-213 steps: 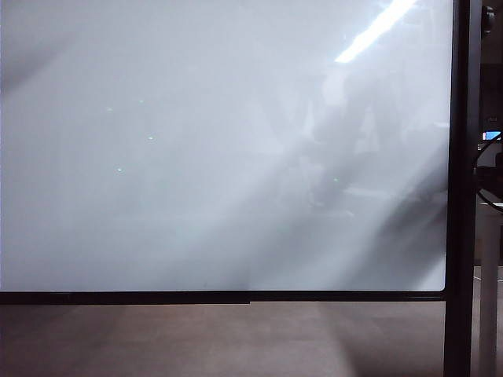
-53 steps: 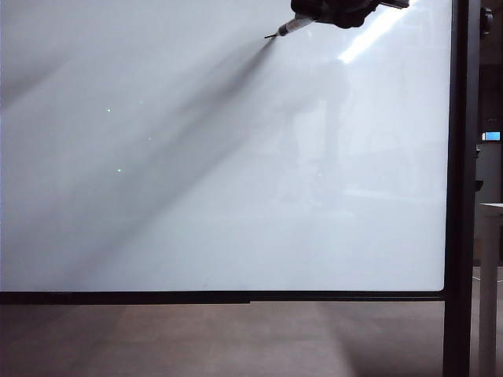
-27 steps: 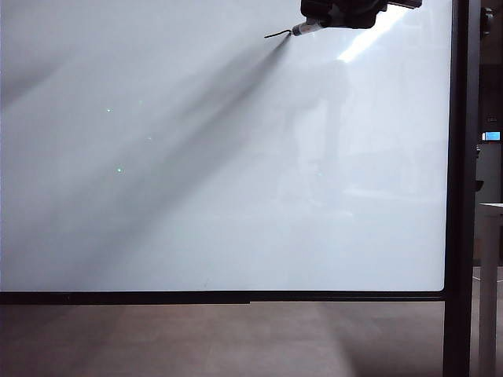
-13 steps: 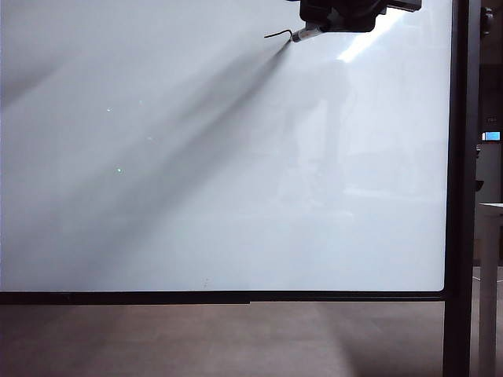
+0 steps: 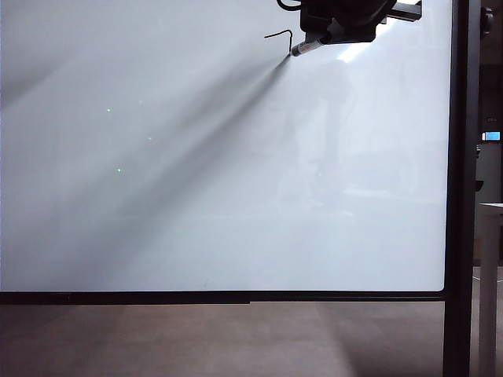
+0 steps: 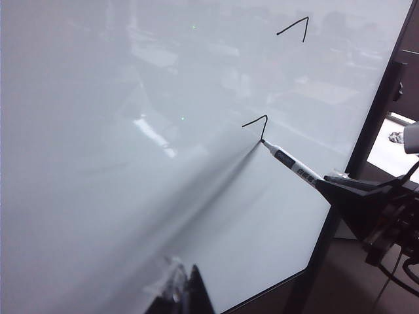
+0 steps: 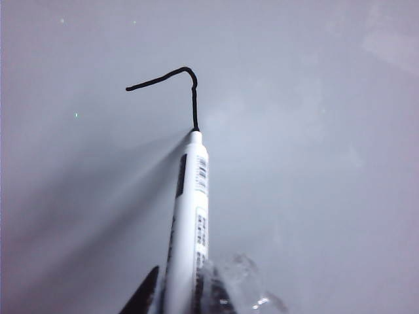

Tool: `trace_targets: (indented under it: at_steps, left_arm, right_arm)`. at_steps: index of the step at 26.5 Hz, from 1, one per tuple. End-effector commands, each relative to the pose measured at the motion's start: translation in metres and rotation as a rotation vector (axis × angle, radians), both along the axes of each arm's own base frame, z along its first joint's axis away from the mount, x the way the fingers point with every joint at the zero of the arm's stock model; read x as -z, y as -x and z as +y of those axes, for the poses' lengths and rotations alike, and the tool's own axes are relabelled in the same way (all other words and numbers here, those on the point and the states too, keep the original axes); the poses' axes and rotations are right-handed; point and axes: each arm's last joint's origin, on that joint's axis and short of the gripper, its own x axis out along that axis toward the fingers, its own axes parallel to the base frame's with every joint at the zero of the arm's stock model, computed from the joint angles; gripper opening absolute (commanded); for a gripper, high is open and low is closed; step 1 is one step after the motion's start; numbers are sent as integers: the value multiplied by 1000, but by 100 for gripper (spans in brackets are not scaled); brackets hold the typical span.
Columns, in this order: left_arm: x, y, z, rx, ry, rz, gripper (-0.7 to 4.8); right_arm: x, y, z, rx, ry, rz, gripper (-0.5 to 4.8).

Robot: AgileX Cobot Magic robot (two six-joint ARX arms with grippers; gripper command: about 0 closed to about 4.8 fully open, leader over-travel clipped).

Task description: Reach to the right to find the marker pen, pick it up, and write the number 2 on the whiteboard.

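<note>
The right pincer (image 5: pixel 318 35) sits at the top of the exterior view, right of centre, a dark mass against the whiteboard (image 5: pixel 196 196). It is clamped on the marker pen (image 5: pixel 308 45); in the right wrist view the white barrel (image 7: pixel 190 222) runs up out from between the fingers (image 7: pixel 145 294), which are only narrowly parted, just the barrel's width. The pen slants down and to the left in the exterior view, its dark tip touching the board surface. From the tip a thin black stroke (image 5: pixel 281 35) rises a short way, then bends and runs left, forming a hook shape; this is the only part of the number 2 (image 7: pixel 171 85) drawn so far. The left wrist view shows the same mark (image 6: pixel 257 124) at mid-frame with the pen (image 6: pixel 293 167) meeting its lower end, and a second, equally dark mark of like shape in the upper right of that frame, a separate stroke on the board. The left pincer (image 6: pixel 186 294) shows only as dark finger ends at the bottom edge of its own wrist view, held well back from the board and well apart from the pen; whether it is open or closed cannot be told. The board's black frame (image 5: pixel 462 188) runs down the right side of the exterior view.
</note>
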Motion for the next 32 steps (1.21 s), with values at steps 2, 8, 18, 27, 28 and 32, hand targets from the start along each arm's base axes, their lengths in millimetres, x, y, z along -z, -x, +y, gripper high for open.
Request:
trace_targets:
  at_steps: [2,8,18,27,28,32]
  left_arm:
    - [-2,1,0,5,5,-8,-5]
    - [-1,1,0,5,3,-2,-5]
    - [-1,1,0,5,3,-2,-5]
    - [-1,1,0,5,3,-2,-5]
    - [-1,1,0,5,3,-1,-5]
    - [-1,1,0,5,3,-1,-5]
  right_arm:
    - [-14,7,-4,-38,-32,-38,40]
    - [-27,18,-11,-83,-40,-50,40]
    - [-22,19,-8,-185,-23,-43,40]
    - [-8,14,-11,-168,-6,-22,40]
    - [-7,13,-10,-167,-9,-29,40]
    - [-6,8,-7,-167,-5,-69,40]
